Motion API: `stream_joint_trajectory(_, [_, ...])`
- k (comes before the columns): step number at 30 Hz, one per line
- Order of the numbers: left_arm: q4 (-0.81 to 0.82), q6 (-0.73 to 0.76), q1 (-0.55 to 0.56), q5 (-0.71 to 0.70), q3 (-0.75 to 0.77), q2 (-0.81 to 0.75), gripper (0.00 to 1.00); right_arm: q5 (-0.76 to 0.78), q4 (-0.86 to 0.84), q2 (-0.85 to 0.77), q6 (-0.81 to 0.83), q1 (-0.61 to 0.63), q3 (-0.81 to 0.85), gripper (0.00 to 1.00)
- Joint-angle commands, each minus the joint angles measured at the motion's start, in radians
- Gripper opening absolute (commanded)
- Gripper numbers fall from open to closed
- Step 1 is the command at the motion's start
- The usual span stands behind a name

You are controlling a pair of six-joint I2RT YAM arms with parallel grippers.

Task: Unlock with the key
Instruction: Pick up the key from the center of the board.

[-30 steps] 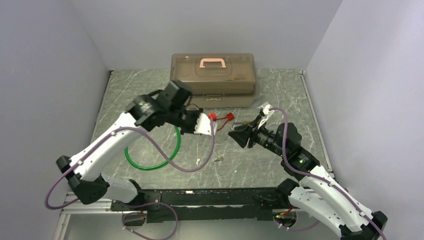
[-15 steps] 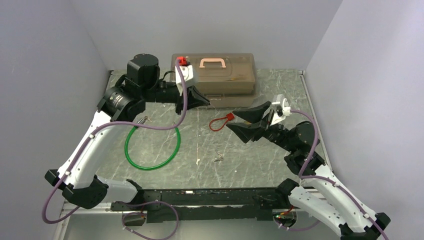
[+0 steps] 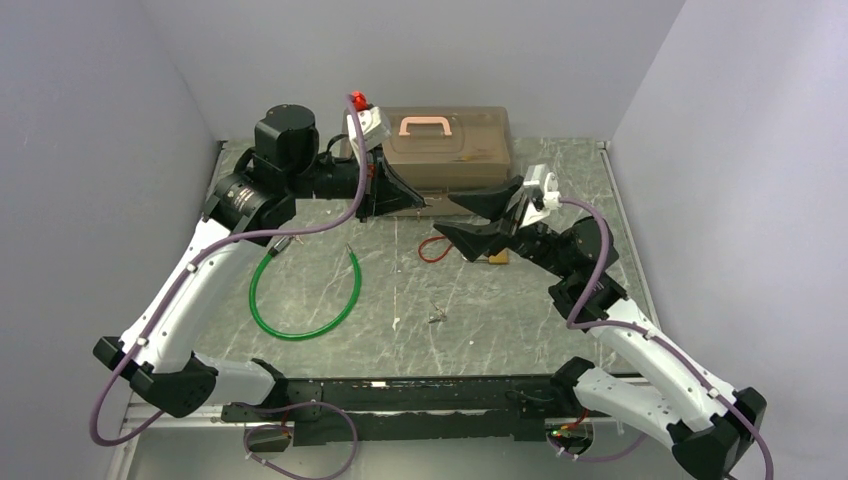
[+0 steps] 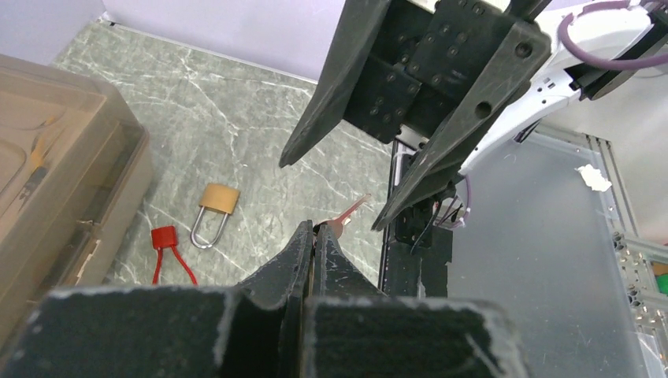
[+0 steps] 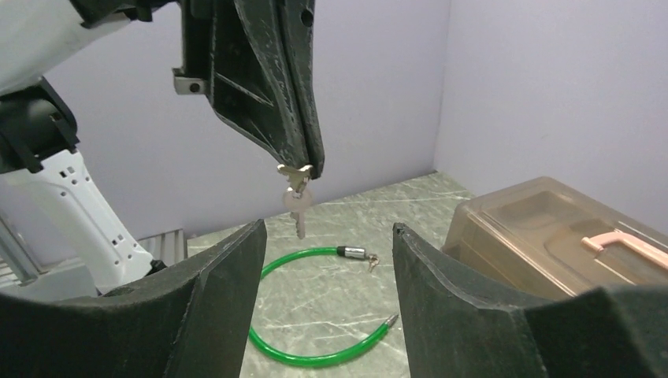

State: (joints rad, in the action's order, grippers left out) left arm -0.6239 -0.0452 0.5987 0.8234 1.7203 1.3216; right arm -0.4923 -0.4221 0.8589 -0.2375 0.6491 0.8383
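Observation:
My left gripper [image 3: 418, 207] is shut on the key [image 5: 297, 203], a small silver key that hangs from its tips above the table. In the left wrist view the key's round head and blade show past the shut gripper [image 4: 315, 230]. My right gripper [image 3: 442, 218] is open and empty, facing the left gripper tip to tip. In the right wrist view the key hangs just beyond and above the gap of the right gripper [image 5: 327, 228]. The small brass padlock [image 3: 497, 258] lies flat on the table under the right arm; it also shows in the left wrist view [image 4: 218, 206].
A brown toolbox [image 3: 440, 150] stands at the back. A red tag on red wire [image 3: 432, 248] lies beside the padlock. A green cable [image 3: 305, 295] loops at the left, its lock head [image 5: 352, 253] carrying small keys. More tiny keys [image 3: 436, 317] lie near the front.
My left arm rose from the table middle with the key. My right gripper lifted, opened and moved left to face it. The padlock now shows on the table.

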Motion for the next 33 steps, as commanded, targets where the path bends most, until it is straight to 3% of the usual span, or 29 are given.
stream_joint_trajectory(1, [0.064, -0.061, -0.009, 0.023, 0.002, 0.001, 0.0, -0.004, -0.116, 0.024, 0.033, 0.0, 0.05, 0.63])
stream_joint_trajectory(15, [0.063, -0.05, -0.013, -0.005, -0.008, 0.007, 0.0, -0.015, -0.258, 0.1, -0.04, 0.003, 0.08, 0.63])
stream_joint_trajectory(20, [0.066, -0.05, -0.013, -0.003, -0.01, 0.003, 0.0, -0.011, -0.24, 0.135, -0.055, 0.007, 0.106, 0.59])
stream_joint_trajectory(24, [0.068, -0.049, -0.018, -0.006, -0.009, -0.002, 0.0, -0.016, -0.205, 0.149, -0.069, 0.009, 0.13, 0.49])
stream_joint_trajectory(33, [0.065, -0.044, -0.031, -0.024, -0.002, -0.009, 0.0, -0.047, -0.165, 0.147, -0.091, 0.011, 0.136, 0.48])
